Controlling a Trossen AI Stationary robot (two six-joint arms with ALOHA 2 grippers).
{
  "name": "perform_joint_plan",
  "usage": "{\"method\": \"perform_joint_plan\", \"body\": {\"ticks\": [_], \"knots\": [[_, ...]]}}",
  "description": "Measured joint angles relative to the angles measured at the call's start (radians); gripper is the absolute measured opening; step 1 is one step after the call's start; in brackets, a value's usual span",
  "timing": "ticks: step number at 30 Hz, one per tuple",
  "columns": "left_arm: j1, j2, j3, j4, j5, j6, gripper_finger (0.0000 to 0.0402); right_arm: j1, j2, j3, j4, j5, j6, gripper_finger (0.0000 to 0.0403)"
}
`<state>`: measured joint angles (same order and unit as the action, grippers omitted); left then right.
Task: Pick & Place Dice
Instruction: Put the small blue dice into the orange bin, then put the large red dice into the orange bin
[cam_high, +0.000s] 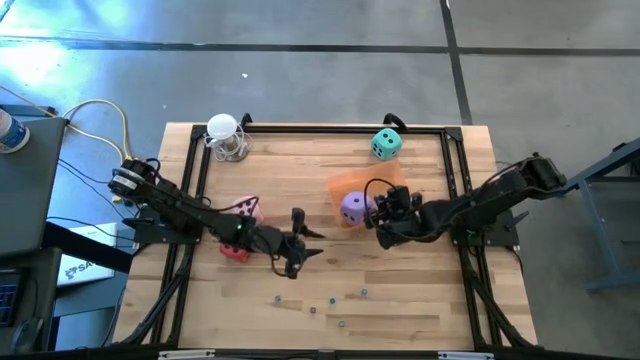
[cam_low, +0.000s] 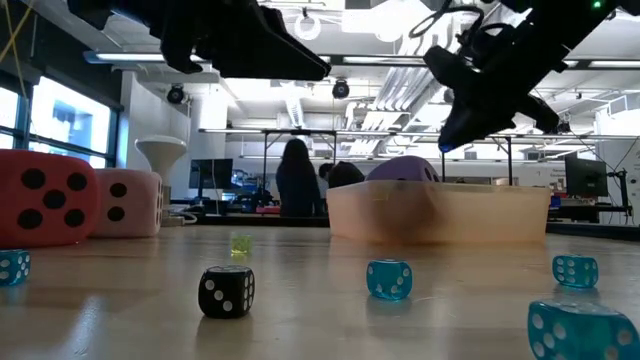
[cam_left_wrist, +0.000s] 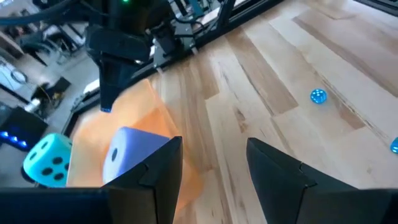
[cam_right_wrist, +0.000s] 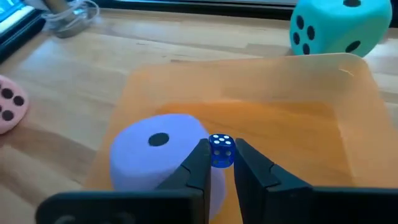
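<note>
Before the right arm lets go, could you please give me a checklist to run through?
1. Grip: right gripper is shut on the small blue die, pinched at the fingertips. Ok.
2. Position: the held die hangs over the inside of the orange tray. Ok.
3. Landing spot: the purple die lies in the tray directly beside the fingers, with bare tray floor on the other side. Whether the drop misses it: cannot tell.
4. Other arm: left gripper is open, empty, over bare table apart from the tray. Ok.
5. Teal die sits outside the tray, behind its far wall, out of the way. Ok.
</note>
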<state>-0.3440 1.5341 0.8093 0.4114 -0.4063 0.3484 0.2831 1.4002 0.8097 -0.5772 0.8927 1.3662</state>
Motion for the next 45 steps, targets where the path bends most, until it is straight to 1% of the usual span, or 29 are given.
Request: {"method": "perform_joint_plan", "body": {"ticks": [4,8,12,17,20,24,29,32,35,40,43,45], "knots": [[0.006,0.000,0.000,-0.025,0.000,-0.029,0.0171,-0.040,0.000,0.000,0.001,-0.004,-0.003,0.0069],[0.009,0.000,0.000,-0.069,0.000,-0.060,0.0171,-0.082,0.000,0.000,0.000,-0.012,-0.043,0.0102],[0.009,0.000,0.000,-0.107,0.000,-0.081,0.0171,-0.115,0.000,0.000,0.002,-0.038,-0.056,0.0122],[0.009,0.000,-0.001,-0.129,-0.001,-0.081,0.0171,-0.123,0.000,0.000,0.011,-0.035,-0.088,0.0147],[0.009,0.000,-0.001,-0.129,-0.016,-0.081,0.0171,-0.128,0.000,0.000,0.047,-0.034,-0.127,0.0172],[0.011,0.000,-0.001,-0.129,-0.018,-0.081,0.0171,-0.149,0.000,0.001,0.104,-0.031,-0.173,0.0217],[0.008,0.000,-0.001,-0.128,-0.017,-0.093,0.0171,-0.161,0.000,0.001,0.185,-0.008,-0.289,0.0263],[0.007,0.000,-0.001,-0.128,-0.017,-0.096,0.0171,-0.150,0.000,0.001,0.259,0.022,-0.394,0.0282],[0.007,0.000,-0.001,-0.128,-0.017,-0.127,0.0171,-0.124,0.000,0.001,0.356,0.022,-0.567,0.0293],[0.007,0.000,-0.001,-0.133,-0.017,-0.203,0.0171,-0.059,0.000,0.001,0.580,0.021,-0.867,0.0292],[0.007,0.000,-0.001,-0.161,-0.017,-0.188,0.0171,-0.022,0.000,0.001,0.703,0.012,-1.023,0.0289],[0.007,0.000,-0.001,-0.186,-0.017,-0.184,0.0171,-0.006,0.000,0.001,0.764,-0.020,-1.102,0.0288]]}}
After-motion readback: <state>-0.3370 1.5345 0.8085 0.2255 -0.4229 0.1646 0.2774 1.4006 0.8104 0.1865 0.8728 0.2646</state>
